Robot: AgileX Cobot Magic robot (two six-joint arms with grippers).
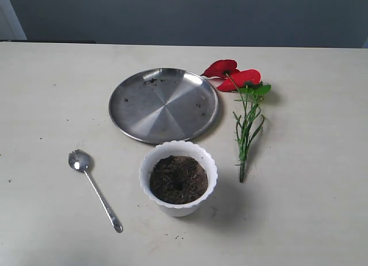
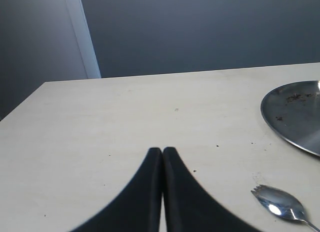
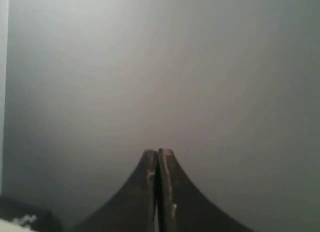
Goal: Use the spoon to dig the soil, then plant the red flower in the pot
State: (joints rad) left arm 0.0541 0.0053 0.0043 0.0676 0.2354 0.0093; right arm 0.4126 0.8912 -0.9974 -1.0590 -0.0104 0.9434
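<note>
The white scalloped pot (image 1: 178, 204) stands near the table's front middle, filled with dark brown soil (image 1: 178, 179) that has a small hollow in it. A silver spoon (image 1: 95, 189) lies flat to the pot's left; its bowl (image 2: 280, 205) also shows in the left wrist view. The red flower (image 1: 244, 111) lies on the table to the pot's right, blooms toward the back. Neither gripper appears in the exterior view. My left gripper (image 2: 162, 151) is shut and empty above bare table, apart from the spoon. My right gripper (image 3: 158, 152) is shut, empty, facing a grey wall.
A round steel plate (image 1: 164, 104) with a few soil crumbs lies behind the pot, its rim (image 2: 295, 114) also in the left wrist view. Small soil specks dot the cream table (image 1: 46, 105). A grey wall runs behind the table's far edge.
</note>
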